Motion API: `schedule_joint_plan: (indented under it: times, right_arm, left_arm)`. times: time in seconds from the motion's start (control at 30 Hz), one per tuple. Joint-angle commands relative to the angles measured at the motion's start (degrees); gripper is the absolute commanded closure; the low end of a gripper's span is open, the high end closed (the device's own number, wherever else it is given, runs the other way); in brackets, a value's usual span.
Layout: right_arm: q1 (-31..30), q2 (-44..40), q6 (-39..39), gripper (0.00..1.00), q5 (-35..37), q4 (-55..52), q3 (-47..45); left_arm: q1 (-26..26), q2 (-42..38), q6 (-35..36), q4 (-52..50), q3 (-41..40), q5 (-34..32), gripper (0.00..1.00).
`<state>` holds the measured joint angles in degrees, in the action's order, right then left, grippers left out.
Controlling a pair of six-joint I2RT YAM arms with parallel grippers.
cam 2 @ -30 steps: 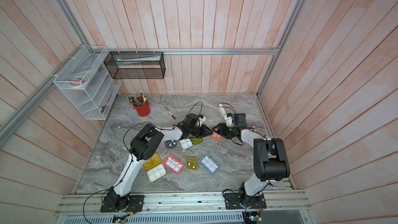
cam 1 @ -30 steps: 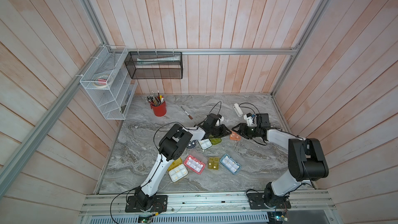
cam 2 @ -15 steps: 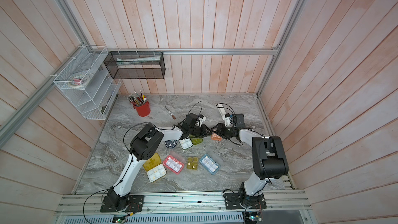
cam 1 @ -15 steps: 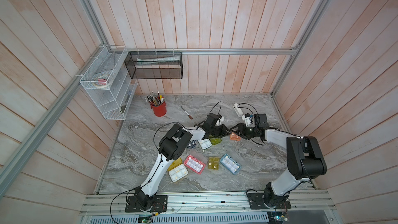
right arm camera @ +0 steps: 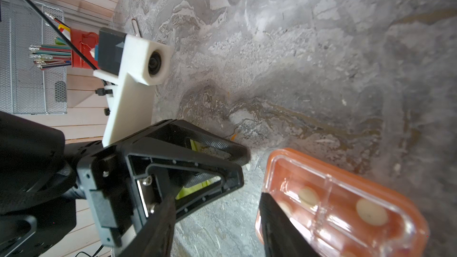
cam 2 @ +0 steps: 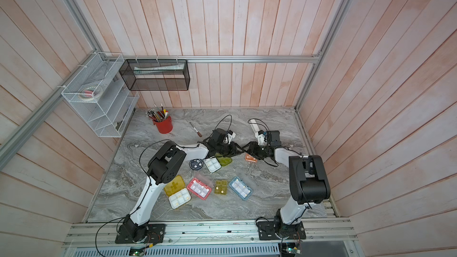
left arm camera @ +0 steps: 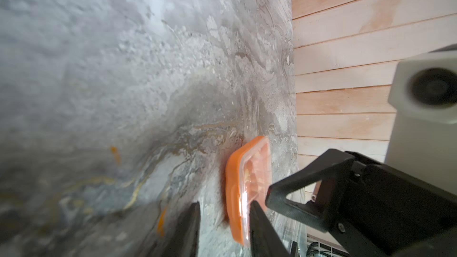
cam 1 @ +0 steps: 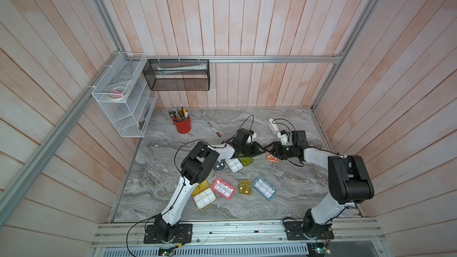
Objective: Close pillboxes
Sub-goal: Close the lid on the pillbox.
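Orange pillbox [right arm camera: 346, 194] cut off at edge in rt wrist view — yellow pillbox [cam 1: 202, 187] partly hidden behind L arm [cam 1: 181, 196].

Grey marbled worktop [cam 1: 153, 174]: pillboxes [cam 1: 223, 188] in a row nearer the front edge, orange pillbox [cam 1: 272, 157] right of centre, red pen cup [cam 1: 182, 126] toward the back-left corner, white bar [cam 1: 272, 124] near the back edge.

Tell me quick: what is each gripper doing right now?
Left gripper: open, gripping nothing; the orange pillbox lies just ahead.
Right gripper: open, gripping nothing; the same pillbox lies beside one finger.
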<state>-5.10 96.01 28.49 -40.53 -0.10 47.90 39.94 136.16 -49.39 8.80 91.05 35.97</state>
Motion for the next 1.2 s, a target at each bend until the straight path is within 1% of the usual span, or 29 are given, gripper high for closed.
schedule_joint_plan:
  times: [0.0, 0.37, 0.7, 0.83, 1.0, 1.17]
  right_arm:
    - [-0.2, 0.2, -0.2, 0.44, 0.8, -0.5, 0.5]
    - [0.1, 2.2, -0.6, 0.44, 1.3, -0.6, 0.0]
    - [0.1, 4.2, -1.8, 0.44, 5.1, -3.1, 0.1]
    - [0.1, 4.1, -1.7, 0.44, 4.5, -2.7, -0.3]
    - [0.1, 0.5, -1.4, 0.44, 0.2, -0.1, 0.3]
    - [0.1, -6.0, -1.3, 0.44, 0.0, -1.5, 2.1]
  left_arm:
    - [-0.7, -1.3, 2.2, -4.5, 0.0, -1.5, 0.64]
    - [-1.0, -3.2, 2.7, -4.5, 0.0, -1.4, 0.64]
    - [-1.3, -4.7, 3.4, -5.4, -0.3, -1.6, 0.64]
    - [-1.3, -4.7, 3.4, -5.1, -0.3, -1.5, 0.64]
    - [-1.3, -4.9, 3.2, -4.0, -0.3, -1.1, 0.64]
    - [-1.3, -5.2, 2.9, -1.5, -0.1, -0.2, 0.62]
